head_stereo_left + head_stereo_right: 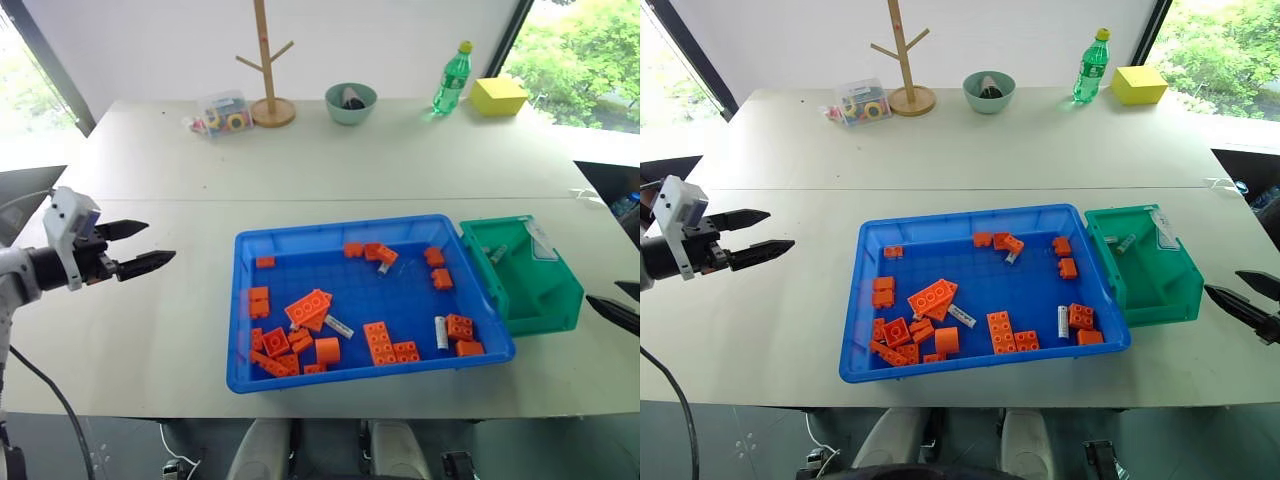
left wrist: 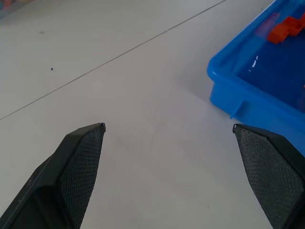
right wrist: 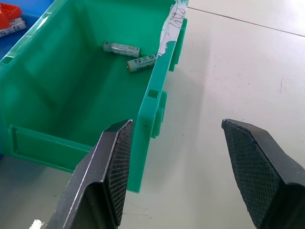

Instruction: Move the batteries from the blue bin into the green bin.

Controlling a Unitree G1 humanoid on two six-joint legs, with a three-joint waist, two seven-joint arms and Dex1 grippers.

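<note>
Both tools hang open and empty: left tool beside the blue bin, right tool by the green bin. Two batteries lie in green; three batteries sit among orange bricks in blue.

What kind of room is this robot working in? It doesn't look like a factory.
Probably a lab or office test space, not a factory: a plain white table beside big windows with trees outside, set with everyday props such as a wooden mug tree, a green soda bottle and a blue bin of orange toy bricks.
</note>
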